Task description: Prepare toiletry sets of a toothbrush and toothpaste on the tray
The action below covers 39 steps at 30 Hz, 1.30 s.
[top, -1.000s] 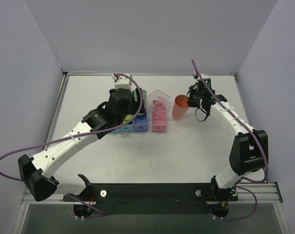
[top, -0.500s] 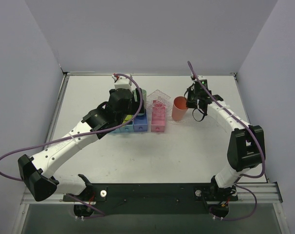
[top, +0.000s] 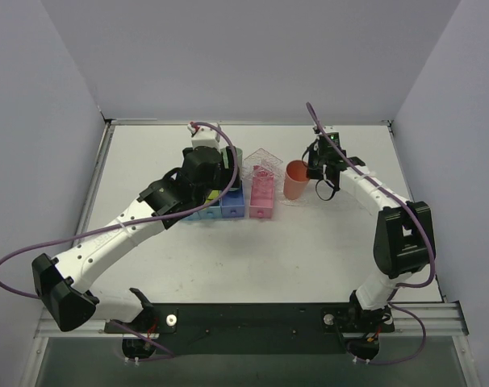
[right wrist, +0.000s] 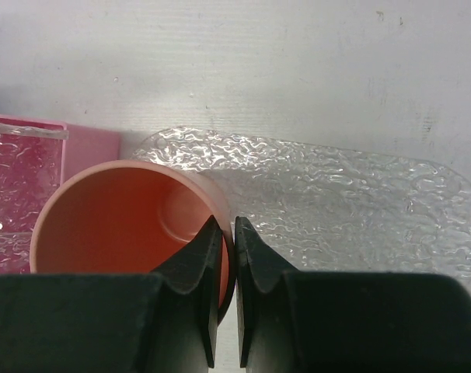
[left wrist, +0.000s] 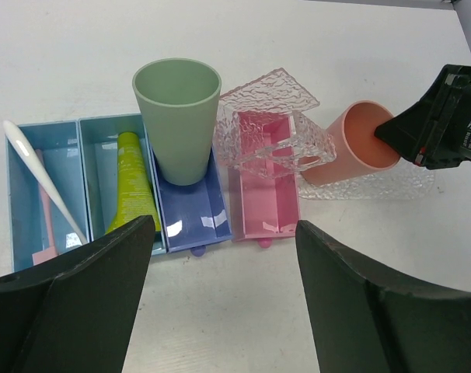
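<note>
While the toothbrush (left wrist: pixel 41 167) and toothpaste (left wrist: pixel 132 186) lie in blue bins (left wrist: pixel 22 206), off the tray (right wrist: pixel 360 202), the right jaws pinch the rim of the orange cup (right wrist: pixel 119 217) tilted on it; this thin grip may slip, toppling the cup. The left jaws hang open above the bins.
</note>
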Each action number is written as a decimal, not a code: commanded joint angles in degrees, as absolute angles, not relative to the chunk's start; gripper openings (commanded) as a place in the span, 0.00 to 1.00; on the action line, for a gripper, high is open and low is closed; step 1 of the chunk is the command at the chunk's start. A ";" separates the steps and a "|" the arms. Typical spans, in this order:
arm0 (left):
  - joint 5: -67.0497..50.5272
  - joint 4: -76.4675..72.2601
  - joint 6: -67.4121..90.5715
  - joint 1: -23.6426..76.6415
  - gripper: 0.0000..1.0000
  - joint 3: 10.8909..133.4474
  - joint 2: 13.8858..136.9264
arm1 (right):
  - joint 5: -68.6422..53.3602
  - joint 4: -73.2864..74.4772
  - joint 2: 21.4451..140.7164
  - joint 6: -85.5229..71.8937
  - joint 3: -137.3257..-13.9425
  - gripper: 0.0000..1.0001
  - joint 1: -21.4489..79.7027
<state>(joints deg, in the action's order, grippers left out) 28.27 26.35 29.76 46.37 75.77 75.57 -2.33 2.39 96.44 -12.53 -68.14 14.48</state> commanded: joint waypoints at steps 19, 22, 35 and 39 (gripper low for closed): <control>27.77 25.58 29.71 45.44 0.84 77.87 75.67 | 1.23 4.57 96.33 -11.25 -73.03 0.33 16.26; 27.86 25.58 29.71 45.35 0.84 77.87 75.50 | 1.06 4.57 96.07 -11.25 -73.21 0.36 16.17; 28.04 25.58 30.06 45.44 0.84 77.17 75.06 | 1.05 6.77 92.11 -11.42 -74.70 0.57 16.26; 28.21 25.40 30.23 45.44 0.84 76.55 74.62 | -2.17 8.00 88.95 -10.03 -76.19 0.59 16.26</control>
<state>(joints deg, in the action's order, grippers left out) 28.05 26.35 29.78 45.69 75.77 75.81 -0.12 6.66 95.09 -11.68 -71.96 15.86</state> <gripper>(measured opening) 0.836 0.582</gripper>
